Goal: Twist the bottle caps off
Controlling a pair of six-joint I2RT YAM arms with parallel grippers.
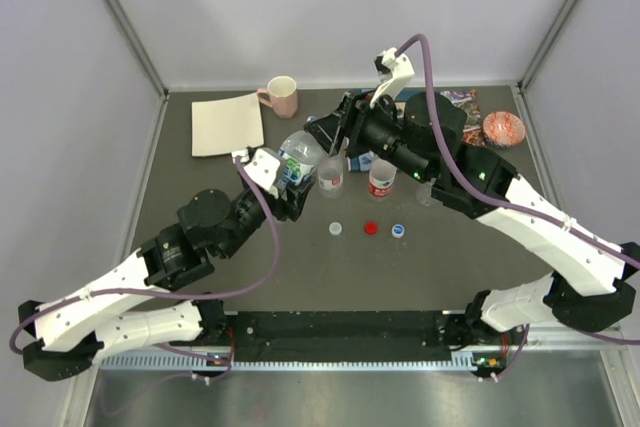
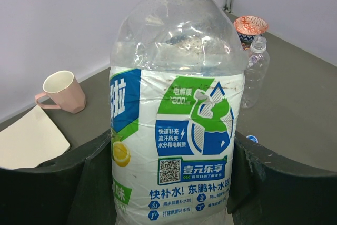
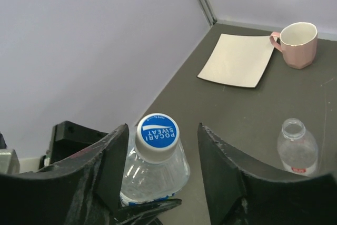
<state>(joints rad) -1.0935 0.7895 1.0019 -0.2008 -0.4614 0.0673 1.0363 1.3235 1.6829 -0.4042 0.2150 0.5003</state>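
A large bottle (image 2: pixel 179 104) is clamped at its label by the left pincer (image 2: pixel 171 151), with the dark fingers (image 2: pixel 52 183) pressed against both of its sides. A blue-and-green design is printed on the label, with Chinese writing, the figure "200", a lemon picture and a QR code. The finer lines are too small to be read. The top of the bottle is cut off by the upper edge of the left wrist view.

Ahead of the right pincer (image 3: pixel 163 130), a pale square sheet (image 3: pixel 237 59) is laid flat near the far wall, and a pink mug (image 3: pixel 298 43) is stood at its far corner.

Two uncapped bottles (image 1: pixel 331 179) are stood just beside the right pincer, on its near side. One bears a red-and-white label (image 1: pixel 381 183), whose writing cannot be made out. Beyond the left pincer, to its right, a patterned bowl (image 2: pixel 250 26) is partly hidden behind another uncapped bottle (image 2: pixel 256 72).

The right pincer is held partly open above the large bottle. Its fingers (image 3: pixel 113 167) are set either side of the blue cap (image 3: pixel 157 131), with a gap on each side, so nothing is grasped. "POCARI SWEAT" is printed on this cap, which is seated on the neck.

Three loose caps (image 1: pixel 371 228), whitish, red and blue, are lined up nearer the arm bases than either pincer.
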